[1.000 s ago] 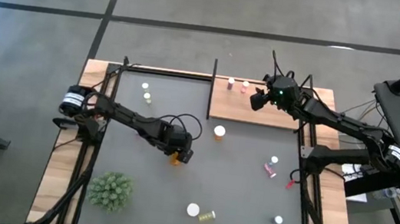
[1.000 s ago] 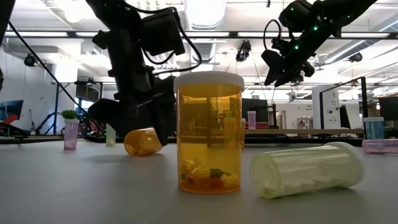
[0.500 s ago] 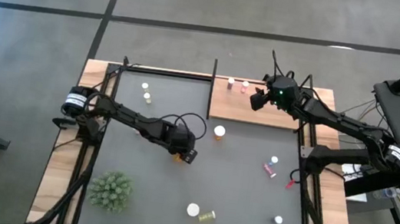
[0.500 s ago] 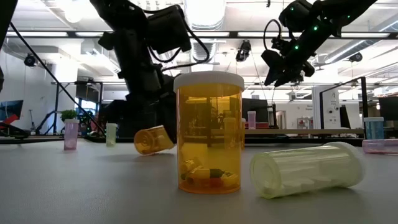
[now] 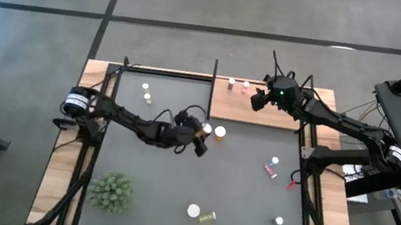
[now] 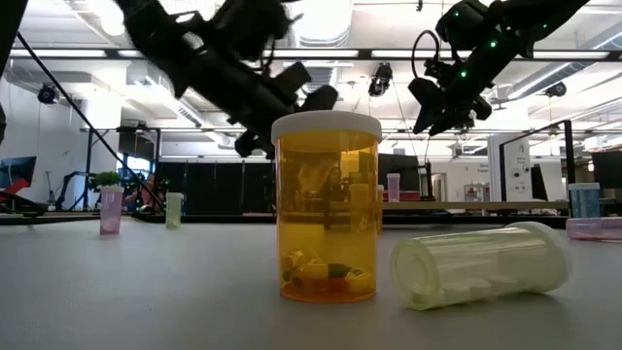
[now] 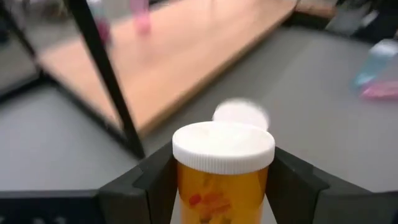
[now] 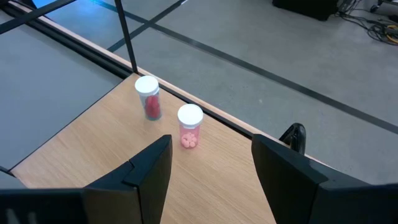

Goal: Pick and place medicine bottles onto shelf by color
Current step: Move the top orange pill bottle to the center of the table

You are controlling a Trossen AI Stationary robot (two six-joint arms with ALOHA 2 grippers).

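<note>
Left wrist view: left gripper [image 7: 222,180] clamped on an orange bottle [image 7: 222,174], carried clear of the mat toward the shelf [image 7: 186,68].

High view places the left gripper [image 5: 199,132] just beside a second orange bottle [image 5: 219,132] standing near the shelf [image 5: 270,114] edge; a low approach could knock that bottle over; the black post [image 7: 106,74] lies close to the carry path and could catch the load; the fingers grip below the white cap, so a bump may tilt the bottle; the right gripper [image 8: 211,165] hovers over the shelf, fingers parted and holding nothing, near two pink-red bottles [image 8: 148,98]; crowding there risks arm contact.
</note>
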